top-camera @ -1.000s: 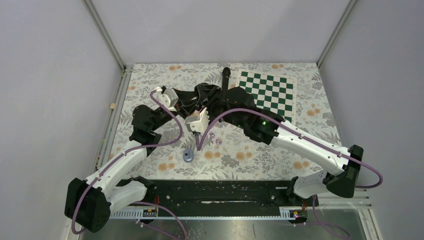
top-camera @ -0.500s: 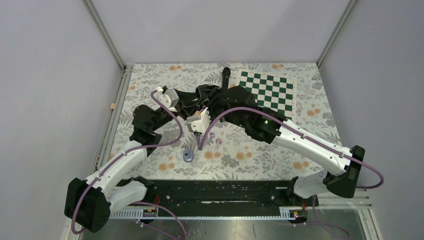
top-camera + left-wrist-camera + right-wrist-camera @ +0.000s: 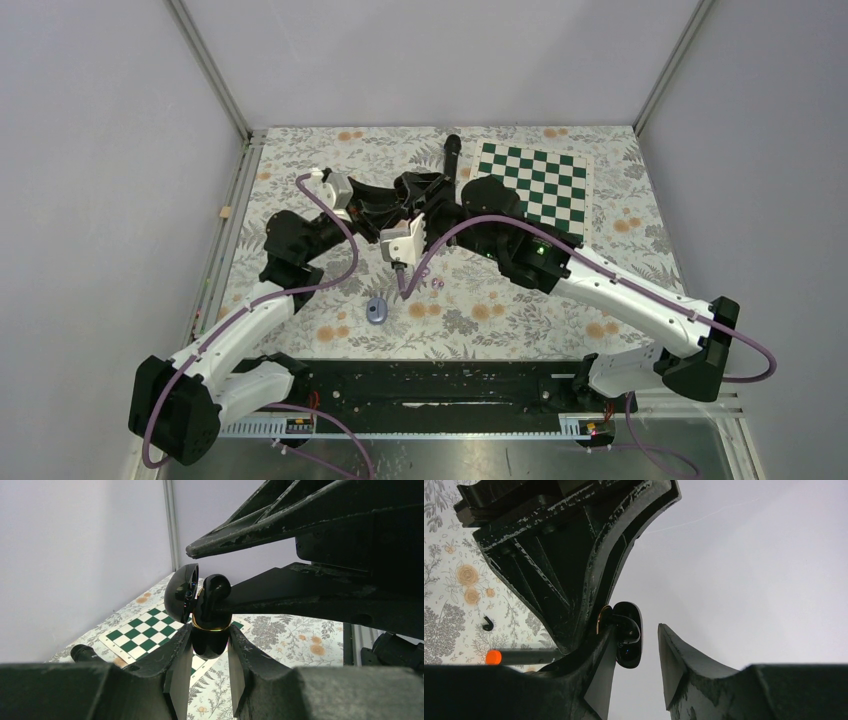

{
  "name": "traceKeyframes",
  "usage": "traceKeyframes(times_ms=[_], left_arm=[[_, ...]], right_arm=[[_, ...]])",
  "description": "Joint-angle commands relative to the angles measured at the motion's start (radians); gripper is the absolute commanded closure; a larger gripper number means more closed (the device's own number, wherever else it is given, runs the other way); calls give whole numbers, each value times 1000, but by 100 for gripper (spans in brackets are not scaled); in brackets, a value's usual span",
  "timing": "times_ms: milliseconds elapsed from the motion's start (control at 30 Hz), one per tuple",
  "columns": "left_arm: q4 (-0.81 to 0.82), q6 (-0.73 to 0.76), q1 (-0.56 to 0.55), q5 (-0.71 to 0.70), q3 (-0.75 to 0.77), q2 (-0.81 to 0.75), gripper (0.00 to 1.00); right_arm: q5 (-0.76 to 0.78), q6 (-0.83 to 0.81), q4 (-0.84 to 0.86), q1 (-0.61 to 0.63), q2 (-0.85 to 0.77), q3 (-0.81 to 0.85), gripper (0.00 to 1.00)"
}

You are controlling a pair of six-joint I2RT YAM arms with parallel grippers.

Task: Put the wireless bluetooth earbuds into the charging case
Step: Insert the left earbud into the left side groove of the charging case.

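Lying nearest the bases, a grey case (image 3: 376, 311) and a lilac bud (image 3: 437, 284) are sitting loose on the floral cloth, well apart from the work. Above mid-table the left gripper (image 3: 210, 632) is pinching the black case (image 3: 208, 649) by its base, with the lid (image 3: 180, 592) hinging open to one side. A black bud (image 3: 216, 589) is standing in the case, its long axis running straight down into the well and its head showing proud of the gold rim, so it is probably not fully seated. The right gripper (image 3: 638, 629) is straddling it with jaws spread: one finger is lying against the bud, the other is standing apart. Any push should be going down along that axis, and the open lid is crowding one flank. Beyond, the mic (image 3: 452, 150) is lying just behind the grippers, with the chessboard (image 3: 530, 180) beside it.
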Motion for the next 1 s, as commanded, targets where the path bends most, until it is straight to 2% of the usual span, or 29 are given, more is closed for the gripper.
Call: traceKeyframes(times_ms=[0,500,600,833,967], left_arm=[[130,-51,-3,2,12,-30,100],[140,-9,-5,7,-10,-48,100],[135,5,-8,20,-10,-51,100],[126,20,-11,32,-7,-50,100],[126,13,-11,24,-3,-48,100]], right_arm=[[-14,68,0,0,-27,-2,56],[-36,61,-165,-1,25,99,57],[-35,49,-250,-1,46,142,57],[-36,45,-308,-3,67,181,68],[-60,47,-365,-3,80,220,69]])
